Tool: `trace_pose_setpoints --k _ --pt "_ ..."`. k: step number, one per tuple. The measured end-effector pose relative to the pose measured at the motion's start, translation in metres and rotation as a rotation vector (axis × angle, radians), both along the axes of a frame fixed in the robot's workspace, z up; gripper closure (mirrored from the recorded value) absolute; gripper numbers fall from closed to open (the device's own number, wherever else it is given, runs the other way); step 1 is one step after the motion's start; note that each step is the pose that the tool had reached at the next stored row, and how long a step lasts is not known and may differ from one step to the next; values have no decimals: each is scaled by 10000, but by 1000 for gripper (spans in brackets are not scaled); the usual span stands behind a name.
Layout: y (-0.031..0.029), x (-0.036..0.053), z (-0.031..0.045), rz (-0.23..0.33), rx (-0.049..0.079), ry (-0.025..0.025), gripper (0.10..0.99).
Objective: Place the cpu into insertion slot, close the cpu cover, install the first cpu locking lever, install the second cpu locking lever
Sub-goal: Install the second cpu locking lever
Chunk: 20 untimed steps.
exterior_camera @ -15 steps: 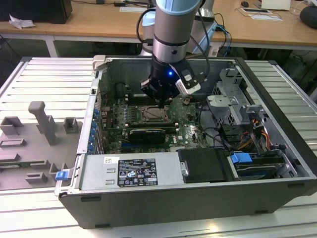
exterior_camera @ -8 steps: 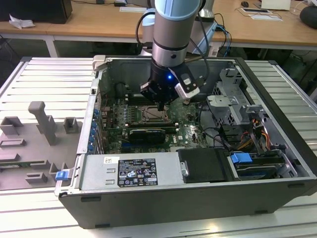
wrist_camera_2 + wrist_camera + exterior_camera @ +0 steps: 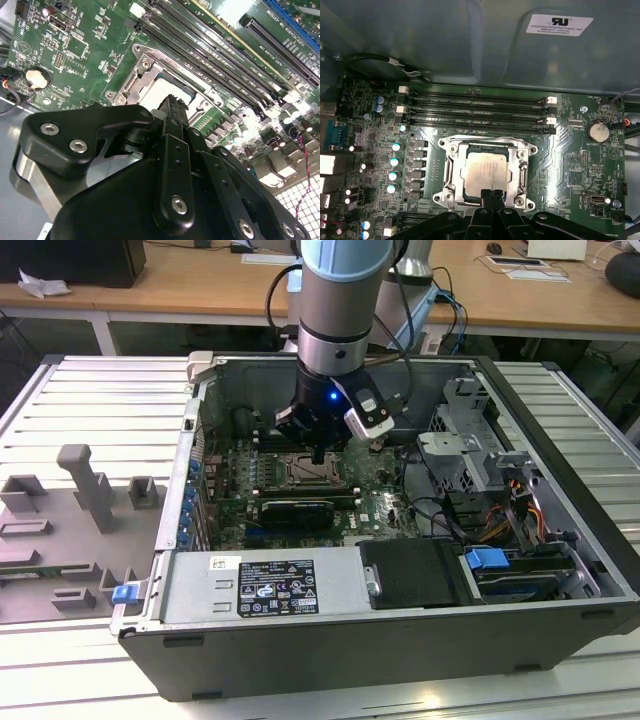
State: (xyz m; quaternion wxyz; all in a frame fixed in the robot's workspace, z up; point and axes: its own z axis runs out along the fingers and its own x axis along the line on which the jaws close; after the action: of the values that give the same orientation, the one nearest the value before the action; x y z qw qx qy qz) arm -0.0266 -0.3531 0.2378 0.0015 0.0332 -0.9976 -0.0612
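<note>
1. Here, my fingers (image 3: 492, 196) are pressed together into one narrow black blade with nothing between them, and their tips sit right at one edge of the cpu (image 3: 485, 172), as seen in the first wrist view.
2. In the second wrist view the same closed tip of my gripper (image 3: 172, 106) hangs over the chip's pale top, at or just above it; I cannot tell whether it touches.
3. The cpu lies flat and square inside the socket (image 3: 487, 170), so I judge placing done.
4. Around it I see the cpu cover (image 3: 455, 170), a silver frame that seems to lie down over the chip's edges, though I cannot be sure it is fully seated.
5. I cannot make out the locking levers' positions.
6. To do this step well I should press only on the metal frame, never on the chip's centre, and keep the blade upright so it does not slide toward the memory slots (image 3: 475, 107) just beyond the socket.
7. Further out, the green motherboard (image 3: 385, 505) lies in the open computer case (image 3: 400, 640), with my arm (image 3: 345, 300) reaching down from above.
</note>
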Motion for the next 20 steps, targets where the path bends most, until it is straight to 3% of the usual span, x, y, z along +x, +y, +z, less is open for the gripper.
trace_pose_setpoints --k 20 --pt "-6 -62 -10 0 12 0 984"
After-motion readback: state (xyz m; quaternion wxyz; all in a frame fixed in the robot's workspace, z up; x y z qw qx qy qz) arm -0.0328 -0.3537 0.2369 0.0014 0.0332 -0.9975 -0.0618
